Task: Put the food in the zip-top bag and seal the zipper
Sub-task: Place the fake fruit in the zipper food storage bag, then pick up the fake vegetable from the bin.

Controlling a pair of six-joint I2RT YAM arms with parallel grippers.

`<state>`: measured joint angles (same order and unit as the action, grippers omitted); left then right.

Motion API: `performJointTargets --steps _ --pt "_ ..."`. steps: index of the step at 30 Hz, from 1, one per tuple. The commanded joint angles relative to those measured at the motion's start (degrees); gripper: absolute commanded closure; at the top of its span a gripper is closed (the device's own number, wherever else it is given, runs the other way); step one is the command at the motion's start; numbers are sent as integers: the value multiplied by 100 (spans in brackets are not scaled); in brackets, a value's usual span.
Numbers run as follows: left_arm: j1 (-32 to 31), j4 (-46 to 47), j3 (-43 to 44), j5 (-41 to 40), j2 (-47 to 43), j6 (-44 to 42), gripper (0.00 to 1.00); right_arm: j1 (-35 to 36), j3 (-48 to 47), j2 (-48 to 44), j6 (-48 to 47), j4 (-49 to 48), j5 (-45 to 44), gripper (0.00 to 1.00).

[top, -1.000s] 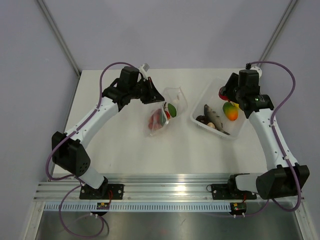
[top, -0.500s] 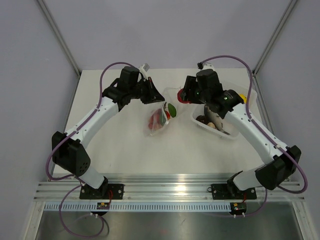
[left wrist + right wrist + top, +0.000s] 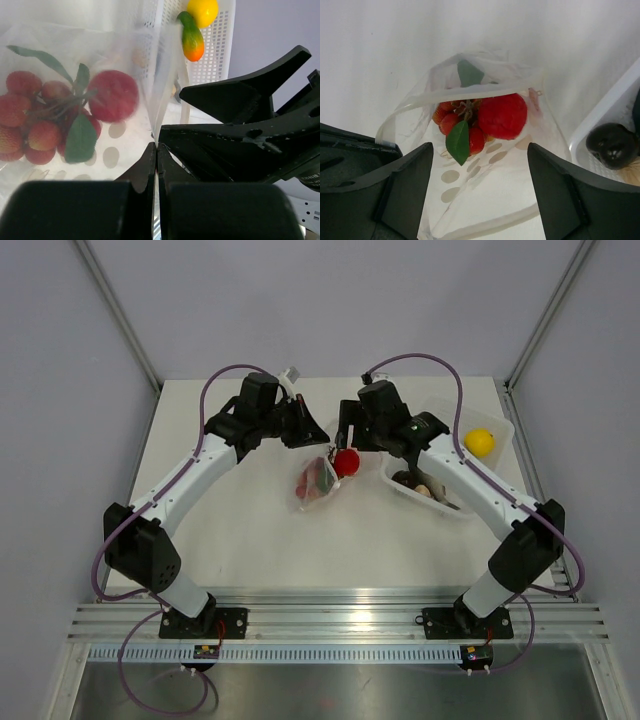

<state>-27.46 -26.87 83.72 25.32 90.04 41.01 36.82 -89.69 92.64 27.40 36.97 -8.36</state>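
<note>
Pinching the mouth edge of the zip-top bag (image 3: pixel 485 170) on the desk (image 3: pixel 250 530) with the left claw (image 3: pixel 156 147), clamped closed. Hovering the right claw (image 3: pixel 480 150) over it, spread wide, empty (red ball (image 3: pixel 502 116), berries (image 3: pixel 451 122) lying inside). Sitting alongside: tub (image 3: pixel 440 508) holding lemon (image 3: pixel 480 442).

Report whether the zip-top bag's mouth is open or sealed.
Open. The zip-top bag's zipper strips stand apart in the right wrist view, a red round piece showing between them; the shut left gripper pinches one edge.
</note>
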Motion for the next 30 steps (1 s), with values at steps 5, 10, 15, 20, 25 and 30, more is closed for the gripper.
performJointTargets --steps 5,10,15,20,25,30 --pt "-5 305 21 236 -92 91 100 -200 -163 -703 -279 214 -1132 18" --pt "4 279 -66 210 -162 38 100 -1219 416 -1133 -173 170 -843 23" --pt "-5 332 -216 131 -259 38 100 -2431 1225 -1038 -191 170 -685 25" --pt "4 314 -243 105 -285 -6 100 -2794 1569 -581 -384 29 -754 20" --pt "4 270 -269 78 -303 -67 100 -2794 1297 182 -1051 258 -501 18" --pt "4 244 -208 61 -259 -85 100 -2785 1419 325 -1079 258 282 20"
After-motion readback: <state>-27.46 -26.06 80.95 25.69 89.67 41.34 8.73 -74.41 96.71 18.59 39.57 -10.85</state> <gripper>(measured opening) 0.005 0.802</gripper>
